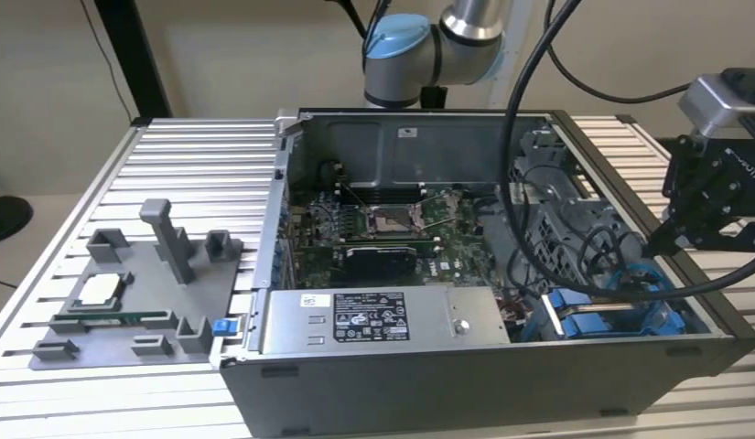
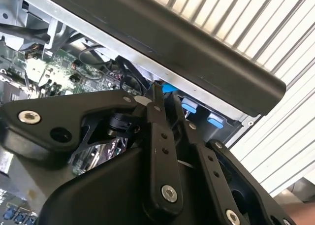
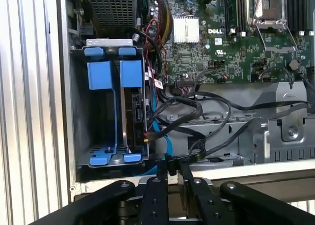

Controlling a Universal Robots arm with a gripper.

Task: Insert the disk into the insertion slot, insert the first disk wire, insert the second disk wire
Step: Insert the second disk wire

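Open computer case [image 1: 475, 366] lying on the slatted table [image 1: 194, 183], end effector [image 1: 662, 245] hanging over the case's corner on the exterior view's right.

Contents of the case: green motherboard [image 3: 221, 38]; grey power supply box [image 1: 365, 320] along the near wall; the insertion slot [image 3: 78, 112], a grey metal bay with blue rails, directly ahead of the end effector [image 3: 176, 167].

Contents of the slot: two side-by-side compartments, each capped by blue tabs. The disk [image 3: 133, 116] stands on edge in the compartment next to the motherboard, its blue carrier frame seated between the rails. The other compartment shows bare blue rail and dark interior.

Black wires [image 3: 206, 112] loop from the disk's edge across the grey chassis floor. A blue wire [image 3: 160, 121] runs down beside the disk and ends just in front of the fingertips [image 3: 167, 162].

In both wrist views the end effector [image 2: 165, 94] has its fingers partly open, a gap between them. Whether a wire is pinched there cannot be told.

Well away from the end effector, on the exterior view's left, a grey fixture tray [image 1: 121, 311] on the table carries a square chip [image 1: 96, 291] and a memory stick [image 1: 109, 318].
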